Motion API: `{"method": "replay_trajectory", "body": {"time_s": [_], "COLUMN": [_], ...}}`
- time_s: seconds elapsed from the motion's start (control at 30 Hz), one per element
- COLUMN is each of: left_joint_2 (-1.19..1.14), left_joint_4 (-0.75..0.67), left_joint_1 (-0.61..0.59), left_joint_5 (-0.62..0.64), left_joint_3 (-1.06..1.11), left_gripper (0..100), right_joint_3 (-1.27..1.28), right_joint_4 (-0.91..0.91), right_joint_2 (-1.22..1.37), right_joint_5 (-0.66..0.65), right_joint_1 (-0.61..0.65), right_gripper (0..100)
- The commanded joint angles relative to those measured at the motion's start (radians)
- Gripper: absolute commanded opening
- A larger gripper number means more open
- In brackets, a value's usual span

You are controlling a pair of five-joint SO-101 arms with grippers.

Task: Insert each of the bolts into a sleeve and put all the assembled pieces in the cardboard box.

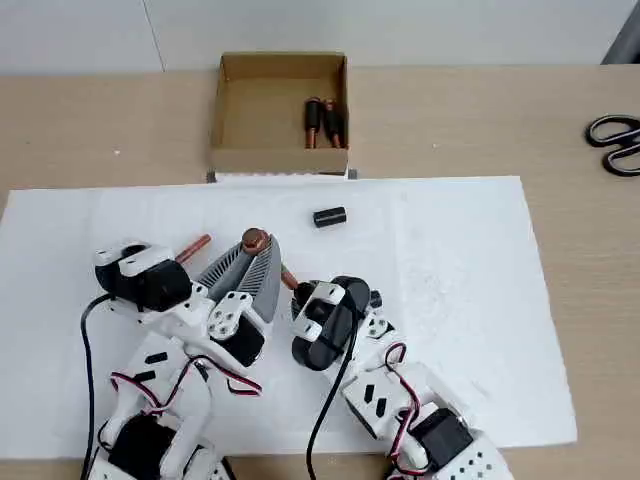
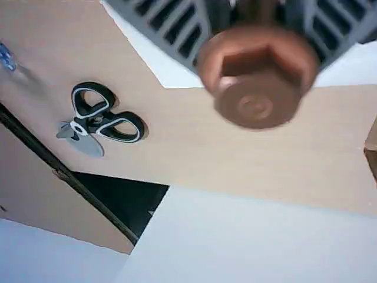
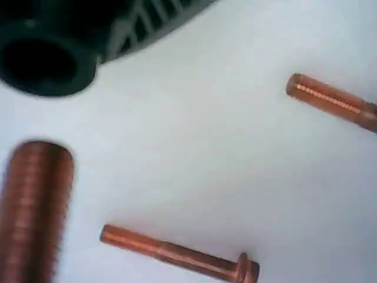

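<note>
High view: fixed, looking down over the whole table (image 1: 100, 120). Left wrist looks out low — shares the scissors (image 2: 99, 119) with it. Right wrist hangs close above the sheet (image 3: 235, 147).

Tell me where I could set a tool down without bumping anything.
The white sheet's right half, between the loose sleeve and scissors, is bare; so is the cardboard box's left side. Crowded around left end effector, right end effector and loose bolt.
</note>
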State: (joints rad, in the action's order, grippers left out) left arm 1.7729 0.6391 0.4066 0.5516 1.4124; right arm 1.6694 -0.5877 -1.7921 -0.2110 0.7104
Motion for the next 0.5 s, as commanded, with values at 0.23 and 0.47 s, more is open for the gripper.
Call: {"method": "replay_trajectory", "body": {"time_s": [0.23,0.47], "left_joint_2": [0.009,0.009], "left_joint_4": [-0.031,-0.032], "left_joint_1": [0.006,0.008], "left_joint_5": [0.006,0.008], "left_joint_3": [0.050,0.074], "left_gripper": [1,1], "right_joint_3": [0.015,0.015], "right_joint_4": [0.036,0.038], "right_joint_2": [-0.013,-0.013], "right_joint_5": [-0.009,-0.009], "right_joint_1": [0.010,0.022], "right_gripper": [0.2,0.2]}}
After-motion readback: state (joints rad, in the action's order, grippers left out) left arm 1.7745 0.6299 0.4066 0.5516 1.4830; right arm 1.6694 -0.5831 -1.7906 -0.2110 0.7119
